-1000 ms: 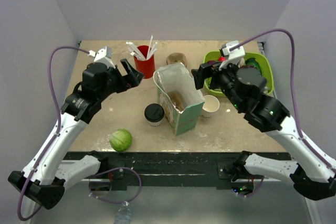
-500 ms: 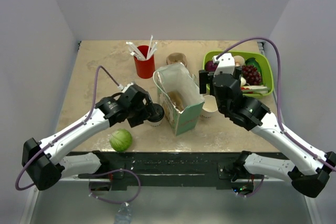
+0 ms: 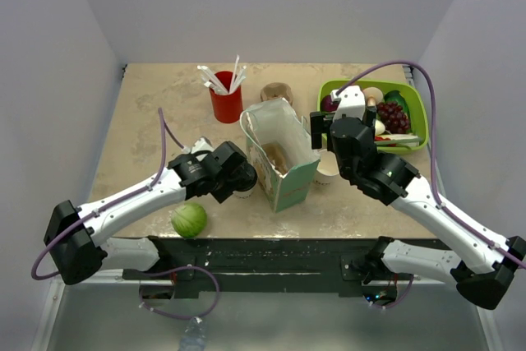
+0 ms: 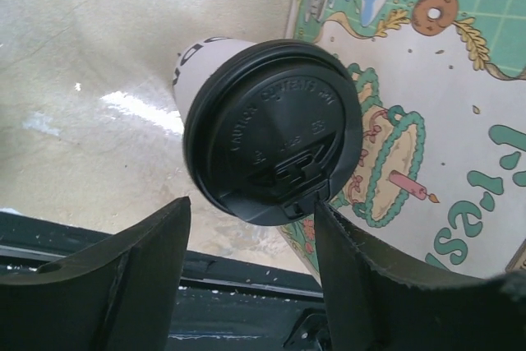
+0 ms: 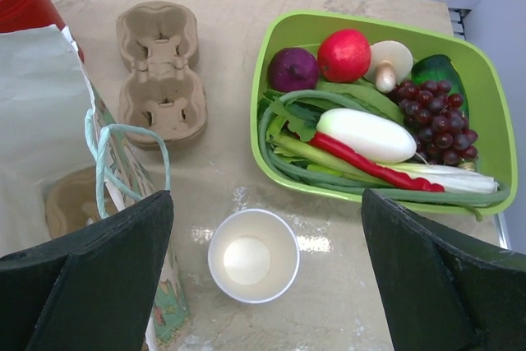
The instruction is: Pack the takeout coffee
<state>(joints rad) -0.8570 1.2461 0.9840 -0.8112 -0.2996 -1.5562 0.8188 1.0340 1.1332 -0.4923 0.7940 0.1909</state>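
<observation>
- Coffee (image 4: 271,141) upright on table (image 3: 148,121), black lid on, long axis vertical.
- Open-mouthed bag (image 3: 292,182) standing at 3 o'clock of coffee in top view, printed wall just beside the cup; touching or not, cannot tell.
- Green tray (image 5: 353,20) of produce well apart at 2 o'clock, no part in this.
- On left gripper (image 4: 252,207), fingers spread, pinching nothing. Coffee at 12 o'clock of it in wrist view, lid above the gap. Clearly the nearer arm.
- On right gripper (image 5: 267,199), fingers spread wide, hovering over lidless cup (image 5: 253,256) at 3 o'clock of bag, with bag between it and coffee.
- Judged next: advance toward 12, close on cup wall under lid, lift above bag rim, then over to 3 o'clock.
</observation>
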